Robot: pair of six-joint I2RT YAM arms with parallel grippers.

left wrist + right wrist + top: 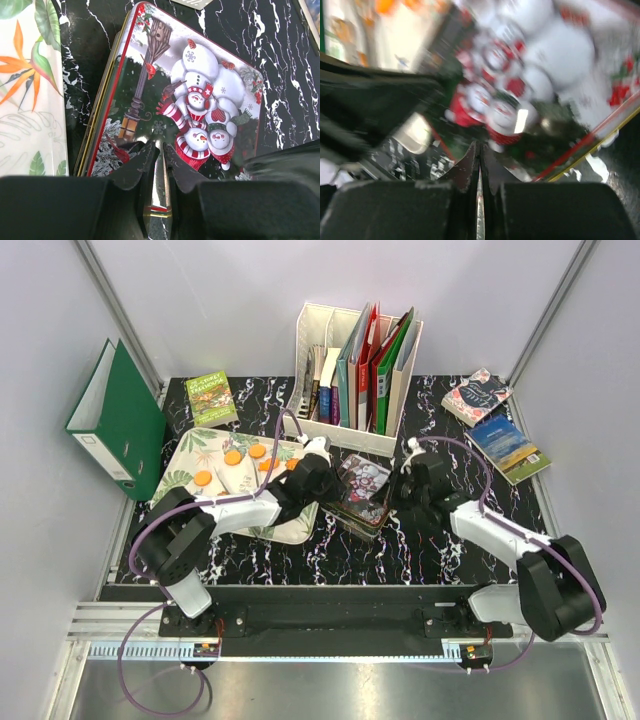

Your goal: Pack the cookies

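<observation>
Up close, the left gripper [159, 151] has its two black fingers squeezed on the shiny near edge of the snowman lid [200, 90]. That lid lies on top of the tin [355, 510], which sits on the table [340, 555] between the two arms. On the other side, the right gripper [479, 150] has its fingers pressed together right by the tin. That picture is too blurry to tell if they pinch the edge. The cookies [232, 457] that show are orange ones, lying on the leafy tray [190, 445] just left of the tin. None can be seen inside the tin. So the packing looks hardly begun: the lid likely has to come off first, and then every cookie has to go in.
</observation>
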